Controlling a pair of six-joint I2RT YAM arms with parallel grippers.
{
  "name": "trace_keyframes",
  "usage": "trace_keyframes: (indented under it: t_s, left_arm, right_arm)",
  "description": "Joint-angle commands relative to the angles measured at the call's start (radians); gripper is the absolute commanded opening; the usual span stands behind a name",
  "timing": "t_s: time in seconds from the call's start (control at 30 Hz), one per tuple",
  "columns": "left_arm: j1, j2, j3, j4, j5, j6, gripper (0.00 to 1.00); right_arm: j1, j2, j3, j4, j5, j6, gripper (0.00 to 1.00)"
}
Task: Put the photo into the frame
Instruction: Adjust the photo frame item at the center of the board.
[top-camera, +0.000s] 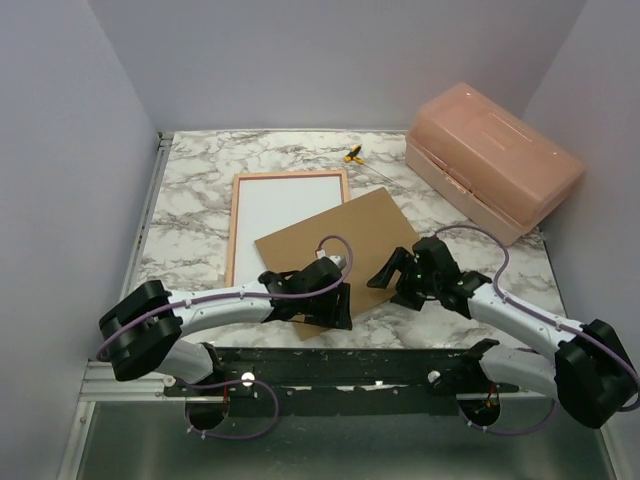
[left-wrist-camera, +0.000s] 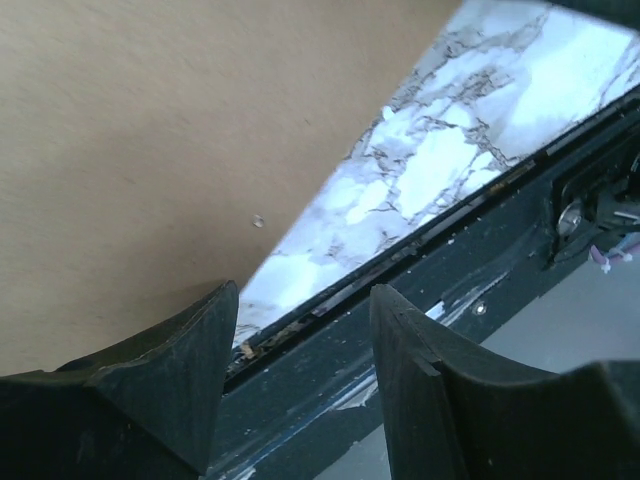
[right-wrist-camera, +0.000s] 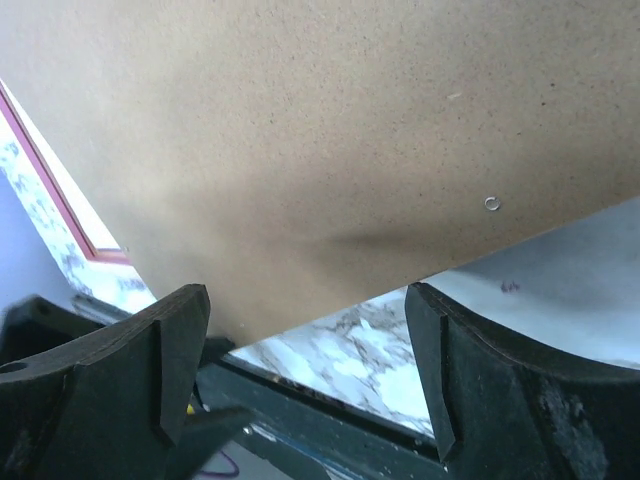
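The frame (top-camera: 231, 232) lies flat at the table's middle left, its thin pink edge (right-wrist-camera: 48, 168) also showing in the right wrist view. A plain white sheet (top-camera: 285, 205) fills it, seemingly the photo's blank back; no printed side shows. A brown backing board (top-camera: 340, 250) lies askew over the frame's near right corner. My left gripper (top-camera: 337, 303) is open at the board's near corner, the board (left-wrist-camera: 150, 150) beside its left finger and nothing between the jaws (left-wrist-camera: 305, 290). My right gripper (top-camera: 393, 282) stands open at the board's right near edge (right-wrist-camera: 330, 150), one fingertip over it, the other about at its edge.
A salmon plastic box (top-camera: 495, 160) sits closed at the back right. A small yellow and black object (top-camera: 352, 154) lies near the back wall. A dark rail (top-camera: 350, 365) runs along the table's near edge. Walls close in on the left, back and right.
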Motion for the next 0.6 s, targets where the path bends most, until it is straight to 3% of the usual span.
trace_keyframes:
  t_s: [0.0,0.27,0.57]
  left_arm:
    - [-0.043,0.036,0.006,0.060,0.054,-0.029,0.56]
    - [-0.069,0.060,0.050,0.163,0.121,-0.040,0.56]
    - [-0.061,-0.110,-0.017,0.289,0.124,-0.063,0.61]
  right_arm:
    - [-0.055,0.063,0.092,0.076,0.016,-0.077,0.87]
    - [-0.119,0.163,0.179,0.072,-0.037,-0.137,0.87]
    - [-0.133,0.013,0.021,0.084,-0.057,-0.051,0.86]
